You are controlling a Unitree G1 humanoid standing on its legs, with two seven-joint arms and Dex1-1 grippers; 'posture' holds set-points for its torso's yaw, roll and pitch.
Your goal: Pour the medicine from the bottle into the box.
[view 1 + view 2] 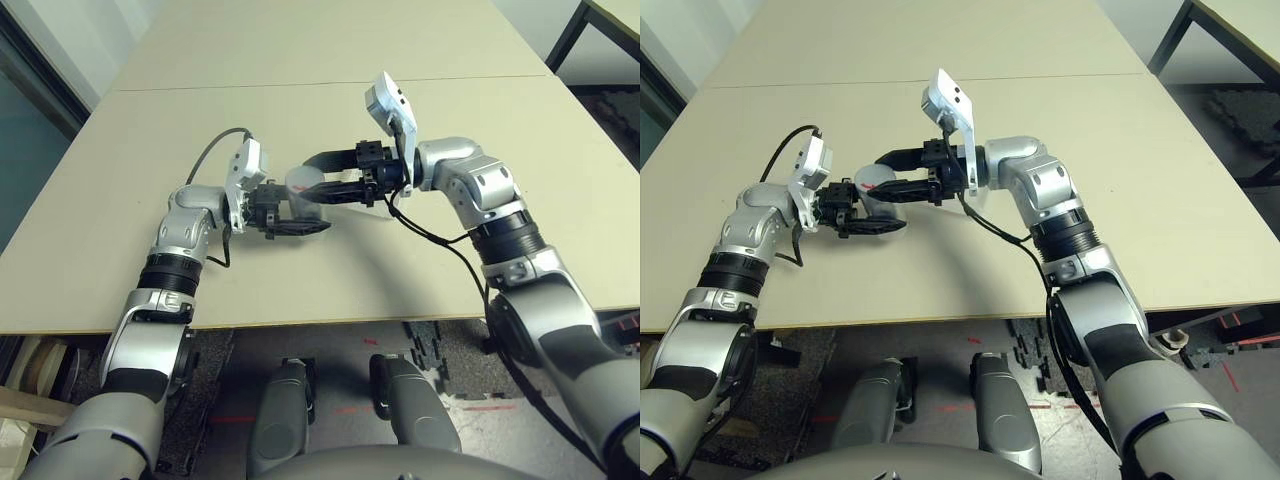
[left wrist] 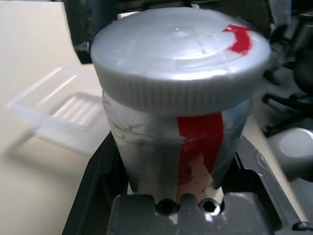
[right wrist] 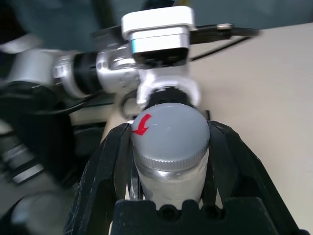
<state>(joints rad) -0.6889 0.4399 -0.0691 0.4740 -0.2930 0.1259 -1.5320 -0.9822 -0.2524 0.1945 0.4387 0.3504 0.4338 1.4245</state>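
1. Even, bright light falls on the desk (image 1: 330, 120); soft shadows lie beneath the arms.
2. Beside the bottle (image 2: 178, 127), the box (image 2: 63, 115) looks blurred.
3. Behind the bottle's cap (image 3: 168, 134), the background smears with motion blur.

Both pincers, left pincer (image 1: 885, 225) and right pincer (image 1: 880, 176), around the bottle (image 1: 876, 196) above the table (image 1: 925, 85)

My table (image 1: 330, 110) is beige, with a seam line (image 1: 200, 87) crossing its far part from left to right. Dark floor mats (image 1: 440, 345) lie below its near edge. At far right I see another table's dark leg (image 1: 566, 35).
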